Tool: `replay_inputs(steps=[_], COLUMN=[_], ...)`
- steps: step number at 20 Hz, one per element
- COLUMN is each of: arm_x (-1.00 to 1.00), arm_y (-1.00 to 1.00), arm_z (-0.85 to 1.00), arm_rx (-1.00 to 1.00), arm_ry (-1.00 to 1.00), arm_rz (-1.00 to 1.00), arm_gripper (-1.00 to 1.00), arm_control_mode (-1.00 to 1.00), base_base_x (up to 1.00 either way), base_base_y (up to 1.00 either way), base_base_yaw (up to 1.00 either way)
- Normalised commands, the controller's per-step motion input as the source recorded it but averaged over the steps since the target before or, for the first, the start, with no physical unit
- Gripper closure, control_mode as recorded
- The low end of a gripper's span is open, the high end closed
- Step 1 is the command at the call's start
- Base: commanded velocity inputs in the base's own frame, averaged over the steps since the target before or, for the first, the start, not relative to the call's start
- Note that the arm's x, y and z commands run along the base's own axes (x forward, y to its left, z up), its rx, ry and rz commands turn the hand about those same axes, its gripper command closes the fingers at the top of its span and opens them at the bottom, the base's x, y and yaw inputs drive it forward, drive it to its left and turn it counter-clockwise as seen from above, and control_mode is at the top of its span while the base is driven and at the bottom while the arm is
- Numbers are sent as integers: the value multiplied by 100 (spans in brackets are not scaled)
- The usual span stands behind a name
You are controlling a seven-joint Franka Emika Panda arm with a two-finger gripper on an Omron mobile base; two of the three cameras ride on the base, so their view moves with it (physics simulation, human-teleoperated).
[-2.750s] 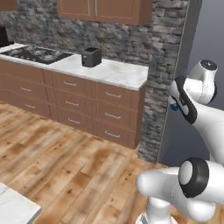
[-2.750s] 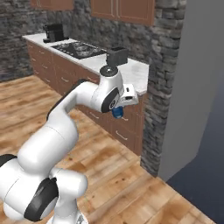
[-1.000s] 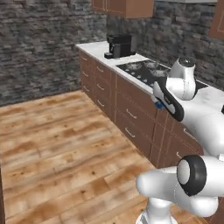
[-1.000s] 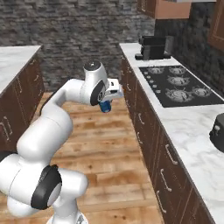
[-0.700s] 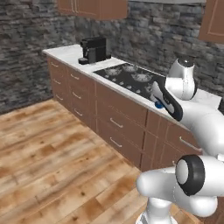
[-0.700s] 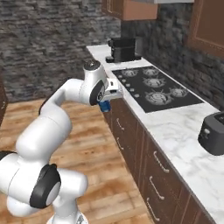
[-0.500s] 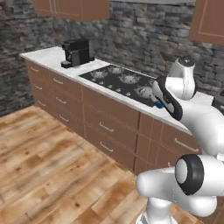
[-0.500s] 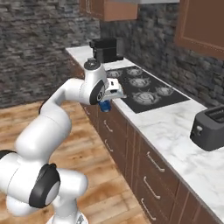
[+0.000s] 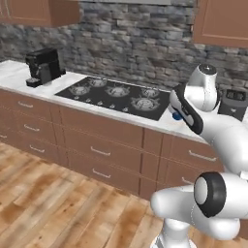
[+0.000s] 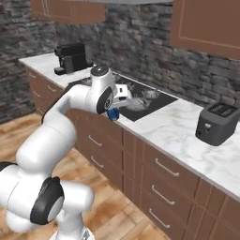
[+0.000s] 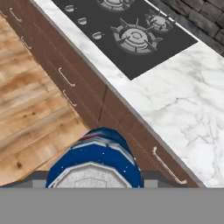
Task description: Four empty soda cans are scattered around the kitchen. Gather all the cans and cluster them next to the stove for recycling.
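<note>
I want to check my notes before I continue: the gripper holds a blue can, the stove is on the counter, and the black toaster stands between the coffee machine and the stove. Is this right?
Not quite. In the right base view the toaster stands on the far side of the stove from the coffee machine; the stove lies between them. The gripper does hold the blue can.

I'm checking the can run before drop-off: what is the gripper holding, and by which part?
A blue soda can, carried in the gripper by its sides; its silver top faces the hand camera.
</note>
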Motion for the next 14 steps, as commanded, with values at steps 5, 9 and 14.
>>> replay_inputs(steps=[5,9,14], arm_x=[0,0,0], arm_y=[0,0,0], arm_z=[0,0,0], arm_rx=[0,0,0], arm_ry=[0,0,0], arm_rz=[0,0,0], arm_gripper=[100,100,100], arm_control_mode=[100,100,100], base_base_x=[36,49,44], base_base_y=[74,40,19], base_base_yaw=[-51,-49,-46])
